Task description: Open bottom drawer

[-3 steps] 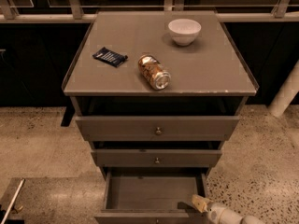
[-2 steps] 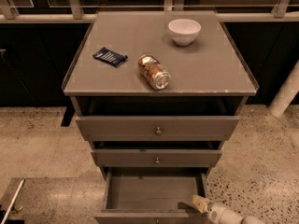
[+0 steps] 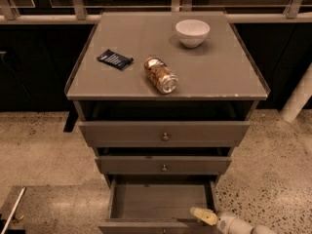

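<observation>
The end effector (image 3: pixel 204 216) rests at the front right rim of the open bottom drawer (image 3: pixel 158 200), apparently to draw it outward; its grip state cannot be told.

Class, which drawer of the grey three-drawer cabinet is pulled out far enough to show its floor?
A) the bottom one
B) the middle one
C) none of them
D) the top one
A: the grey flat-fronted bottom drawer shows its plain grey floor, with the cream-coloured gripper at its front right corner.

Dim, warm light comes from above; bowl (image 3: pixel 192 32) and can (image 3: pixel 161 75) cast soft shadows, and the gripper (image 3: pixel 204 216) shows pale at lower right.
</observation>
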